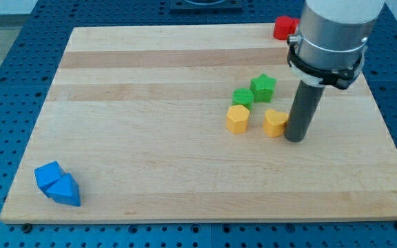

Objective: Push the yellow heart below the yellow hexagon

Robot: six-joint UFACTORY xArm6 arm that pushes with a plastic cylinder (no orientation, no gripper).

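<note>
The yellow heart lies right of centre on the wooden board. The yellow hexagon lies just to its left, a small gap between them, at about the same height in the view. My tip rests on the board right against the heart's right side, touching or nearly touching it. The rod rises from there to the arm's grey body at the view's top right.
A green star and another green block sit just above the yellow blocks. A red block is at the board's top edge, partly behind the arm. Two blue blocks lie at the bottom left corner.
</note>
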